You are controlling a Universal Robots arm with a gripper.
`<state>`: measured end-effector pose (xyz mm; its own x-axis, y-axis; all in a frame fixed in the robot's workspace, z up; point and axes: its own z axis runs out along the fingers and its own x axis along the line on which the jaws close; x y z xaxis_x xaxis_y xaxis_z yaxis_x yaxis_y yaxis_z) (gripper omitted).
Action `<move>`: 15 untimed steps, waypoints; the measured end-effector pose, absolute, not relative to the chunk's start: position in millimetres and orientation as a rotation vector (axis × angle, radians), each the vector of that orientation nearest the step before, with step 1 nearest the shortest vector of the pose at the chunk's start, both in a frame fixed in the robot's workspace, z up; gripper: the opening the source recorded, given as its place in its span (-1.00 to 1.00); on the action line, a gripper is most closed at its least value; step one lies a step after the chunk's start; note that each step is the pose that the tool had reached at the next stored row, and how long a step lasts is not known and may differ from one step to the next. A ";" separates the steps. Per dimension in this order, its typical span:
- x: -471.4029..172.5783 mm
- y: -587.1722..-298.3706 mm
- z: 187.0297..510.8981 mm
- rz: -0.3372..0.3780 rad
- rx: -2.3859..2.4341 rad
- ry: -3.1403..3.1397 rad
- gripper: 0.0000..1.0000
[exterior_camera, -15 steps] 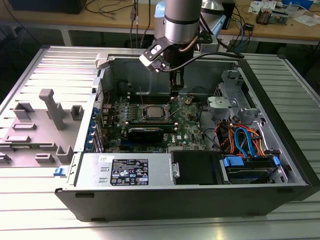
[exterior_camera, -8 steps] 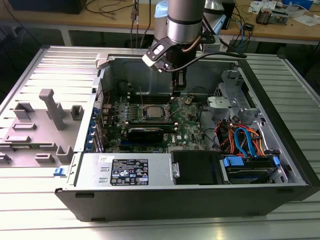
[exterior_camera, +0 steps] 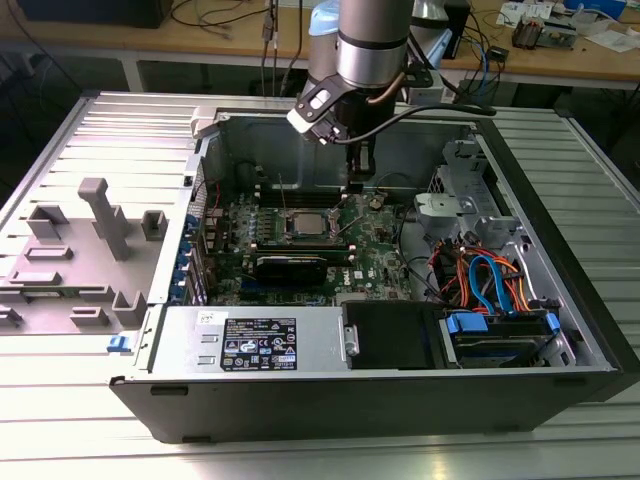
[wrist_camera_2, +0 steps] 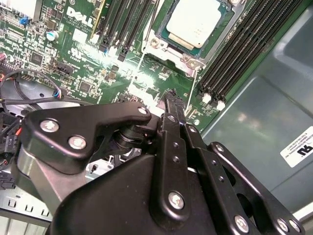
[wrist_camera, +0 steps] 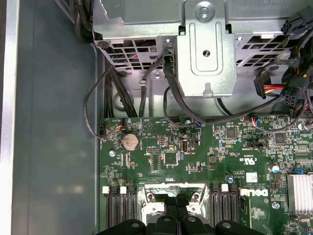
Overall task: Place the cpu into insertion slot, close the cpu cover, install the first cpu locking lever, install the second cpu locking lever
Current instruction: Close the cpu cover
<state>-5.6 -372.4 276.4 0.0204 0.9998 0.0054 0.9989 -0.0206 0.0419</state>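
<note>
Hovering over the board (wrist_camera_2: 73,58) with our gripper (wrist_camera_2: 171,98) pressed together and empty, near the cpu (wrist_camera_2: 193,22) framed by its cover (wrist_camera_2: 168,49), we could scrape components or dent that cover if we descend off-line.

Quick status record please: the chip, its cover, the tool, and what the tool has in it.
cpu: lies flat inside the cover's window, silver top up
cpu cover: down, framing the chip
tool: shut, holding nothing
tool position: low over the motherboard, next to the cpu cover on the exterior view's right
contact with board: cannot tell
</note>
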 end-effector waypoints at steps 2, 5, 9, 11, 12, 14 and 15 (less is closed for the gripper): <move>-4.6 -372.4 276.5 0.052 2.225 2.180 -0.79; -3.6 -372.4 276.4 0.052 2.225 2.180 -0.79; -2.9 -372.4 276.4 0.052 2.225 2.180 -0.79; -2.9 -372.4 276.4 0.052 2.225 2.180 -0.79; -2.9 -372.4 276.4 0.052 2.225 2.180 -0.79; -2.9 -372.4 276.4 0.052 2.225 2.180 -0.79; -2.9 -372.4 276.4 0.052 2.225 2.180 -0.79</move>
<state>-2.9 -372.4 276.4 0.0204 0.9998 0.0054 0.9989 -0.0206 0.0418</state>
